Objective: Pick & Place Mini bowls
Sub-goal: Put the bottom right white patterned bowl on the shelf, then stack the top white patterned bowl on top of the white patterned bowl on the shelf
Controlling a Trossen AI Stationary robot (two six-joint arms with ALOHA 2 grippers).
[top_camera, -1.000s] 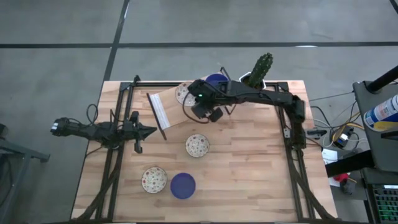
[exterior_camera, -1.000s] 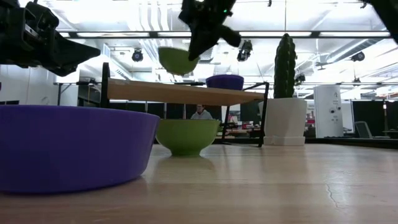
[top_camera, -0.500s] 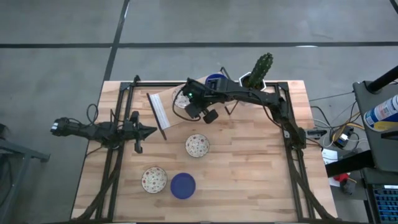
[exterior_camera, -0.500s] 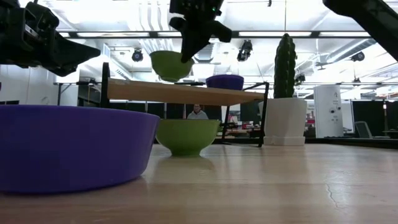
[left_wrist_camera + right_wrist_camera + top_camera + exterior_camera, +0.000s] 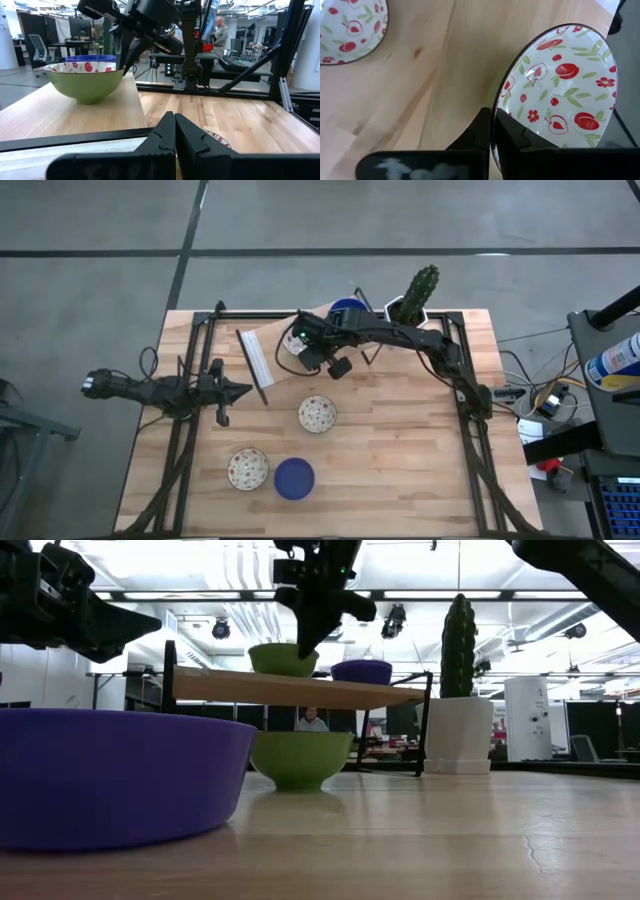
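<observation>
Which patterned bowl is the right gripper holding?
The patterned bowl on the raised wooden shelf, beside the blue bowl. The right gripper pinches its rim; the other two patterned bowls sit untouched on the table.

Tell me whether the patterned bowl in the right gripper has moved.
Yes. The patterned bowl came down onto the wooden shelf in the low view.

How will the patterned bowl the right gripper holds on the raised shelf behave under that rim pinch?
Patterned bowl: looks rigid and glossy, likely glazed, so the right gripper, shut on its thin rim, may slip. A one-sided rim pinch would probably let it tilt. On the shelf its narrow base could rock if nudged.
</observation>
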